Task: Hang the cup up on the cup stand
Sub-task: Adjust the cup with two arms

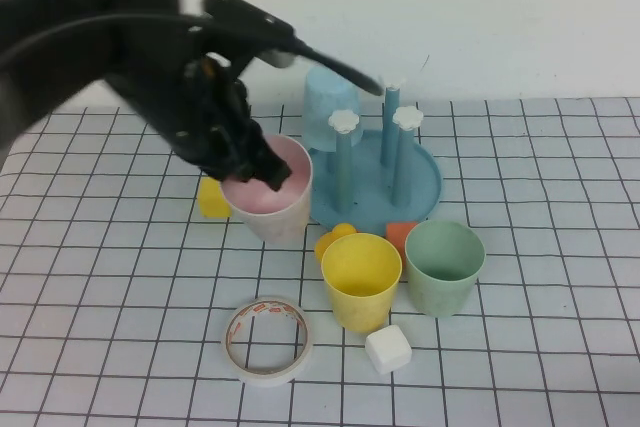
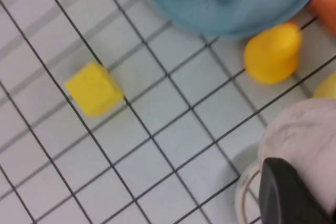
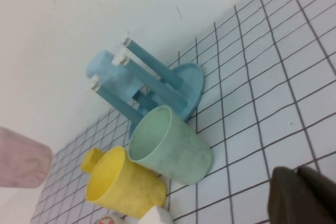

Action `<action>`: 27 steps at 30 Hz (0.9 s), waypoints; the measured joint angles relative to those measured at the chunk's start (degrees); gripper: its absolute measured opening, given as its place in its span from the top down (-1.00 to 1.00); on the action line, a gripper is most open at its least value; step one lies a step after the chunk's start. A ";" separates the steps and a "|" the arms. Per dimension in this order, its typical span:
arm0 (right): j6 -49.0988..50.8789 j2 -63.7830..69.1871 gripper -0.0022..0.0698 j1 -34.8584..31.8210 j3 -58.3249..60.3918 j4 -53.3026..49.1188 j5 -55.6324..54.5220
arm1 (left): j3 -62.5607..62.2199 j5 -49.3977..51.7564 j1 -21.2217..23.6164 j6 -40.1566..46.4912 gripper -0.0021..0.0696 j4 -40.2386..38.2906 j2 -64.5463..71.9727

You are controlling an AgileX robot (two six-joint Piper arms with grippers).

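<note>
pink cup (image 1: 268,197) is held upright above the gridded surface (image 1: 520,347), just beside the cup stand (image 1: 425,182) at its nine o'clock edge. my left end effector (image 1: 262,169) is closed on the cup's rim at about ten o'clock, one finger dipped inside the mouth. my right end effector (image 3: 302,195) is shut on nothing and hangs well apart from the work, off toward the stand's four o'clock side.

as i judge it, the step in hand is the lift, already under way; the grasp is just made. next i need to turn the cup mouth down and lower it over a free peg (image 1: 343,152). a light blue cup (image 1: 330,107) already sits on a peg at the stand's eleven o'clock, so i should pick one of the bare ones. a rim pinch may let the cup swing as it tips.
</note>
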 joint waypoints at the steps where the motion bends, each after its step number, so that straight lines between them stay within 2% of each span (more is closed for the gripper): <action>1: 0.00 0.00 0.94 0.00 0.00 0.54 0.23 | 3.18 -2.57 0.00 0.38 0.91 -0.60 -3.37; 6: 0.00 0.00 0.94 0.00 0.00 3.25 2.05 | 23.44 -23.52 0.00 1.69 0.91 -6.20 -20.05; 12: -0.39 0.00 0.94 0.00 0.00 13.36 2.70 | 47.24 -62.62 0.00 1.77 0.91 -10.88 -35.01; 15: -3.03 1.37 0.94 0.00 0.00 19.42 5.53 | 53.29 -76.21 0.00 0.56 0.91 -10.37 -37.70; 18: -7.58 6.51 0.94 0.00 -1.27 25.75 9.22 | 55.13 -84.03 0.00 -2.50 0.91 -5.48 -38.17; 23: -18.16 17.81 0.94 0.00 -7.76 37.84 16.90 | 55.43 -97.77 0.00 -9.36 0.91 10.57 -35.80; 27: -26.34 29.61 0.94 0.00 -14.20 44.33 25.96 | 55.43 -110.72 0.00 -8.01 0.91 18.63 -32.81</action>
